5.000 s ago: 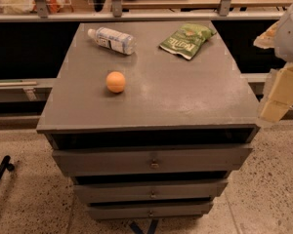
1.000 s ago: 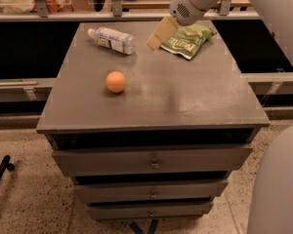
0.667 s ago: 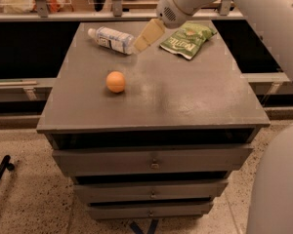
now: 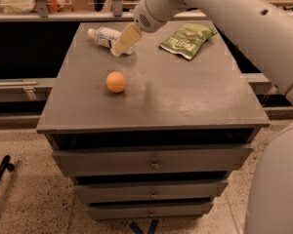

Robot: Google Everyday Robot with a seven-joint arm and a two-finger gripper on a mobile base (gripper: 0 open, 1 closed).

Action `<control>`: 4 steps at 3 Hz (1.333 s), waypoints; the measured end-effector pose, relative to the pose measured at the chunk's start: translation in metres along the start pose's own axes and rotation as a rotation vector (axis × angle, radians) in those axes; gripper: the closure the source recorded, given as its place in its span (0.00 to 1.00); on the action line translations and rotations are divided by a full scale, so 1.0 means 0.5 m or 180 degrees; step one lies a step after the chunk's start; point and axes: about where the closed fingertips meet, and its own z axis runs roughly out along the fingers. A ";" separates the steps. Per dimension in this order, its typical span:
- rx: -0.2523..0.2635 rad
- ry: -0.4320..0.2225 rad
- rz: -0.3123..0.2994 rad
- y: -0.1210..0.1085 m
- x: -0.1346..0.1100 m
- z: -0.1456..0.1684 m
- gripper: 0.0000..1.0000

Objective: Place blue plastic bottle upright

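Observation:
The blue plastic bottle point(image 4: 103, 36) lies on its side at the far left of the grey cabinet top point(image 4: 185, 91), white cap pointing left. My gripper point(image 4: 124, 41) hangs from the white arm that reaches in from the upper right. Its cream-coloured fingers point(image 4: 127, 37) sit over the bottle's right end and cover part of it. An orange ball point(image 4: 116, 81) rests on the top, nearer me than the bottle.
A green snack bag point(image 4: 187, 39) lies at the far right of the cabinet top. The cabinet has several drawers point(image 4: 151, 163) below. A dark shelf and a railing run behind it. My white arm fills the right edge of the view.
The gripper has moved left and down across the far side of the top, from beside the green bag to the bottle's right end. Bottle, ball and bag have not moved.

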 end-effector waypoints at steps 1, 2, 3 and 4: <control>0.0119 -0.0014 0.0132 -0.012 -0.025 0.052 0.00; 0.0137 0.0091 0.0199 -0.032 -0.062 0.096 0.00; 0.0107 0.0184 0.0134 -0.035 -0.106 0.142 0.00; 0.0039 0.0345 0.0061 -0.035 -0.129 0.189 0.00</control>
